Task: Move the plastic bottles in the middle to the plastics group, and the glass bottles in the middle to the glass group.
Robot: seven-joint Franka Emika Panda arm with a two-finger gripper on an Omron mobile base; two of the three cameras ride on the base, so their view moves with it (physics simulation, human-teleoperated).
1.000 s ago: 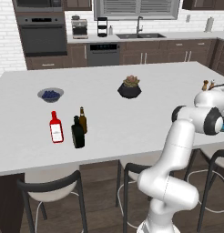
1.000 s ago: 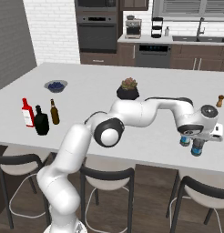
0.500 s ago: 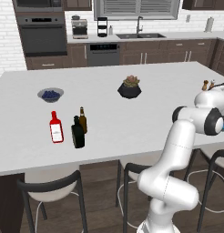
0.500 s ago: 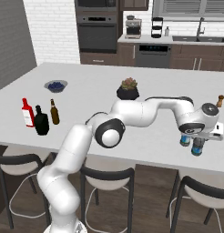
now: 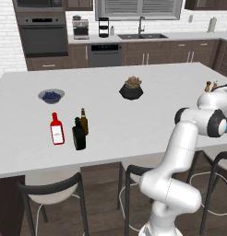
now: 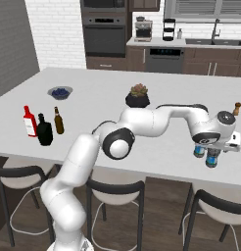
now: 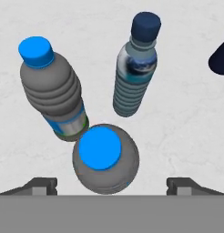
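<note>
In the hand view, three small plastic bottles stand together on the white counter. One blue-capped plastic bottle [image 7: 104,159] stands upright right under my hand, between the widely spread fingertips [image 7: 40,185] of my gripper [image 7: 112,184], which is open. A second blue-capped bottle [image 7: 54,91] and a dark-capped one [image 7: 134,68] stand just beyond it. In the right base view the gripper [image 6: 213,148] hovers over these bottles [image 6: 211,159] at the island's near right end. The black glass bottle [image 5: 79,135] stands beside the red bottle [image 5: 56,129] and the slim brown bottle [image 5: 83,121] at the left.
A dark bowl of berries [image 5: 51,95] sits at the far left and a potted plant [image 5: 131,88] mid-counter. Small shakers [image 6: 236,108] stand at the right end. The island's front edge [image 6: 156,171] is close below the bottles, with stools under it.
My jaws have stayed wide open over the bottle beneath the hand. The arm and the other bottles have stayed in place.
</note>
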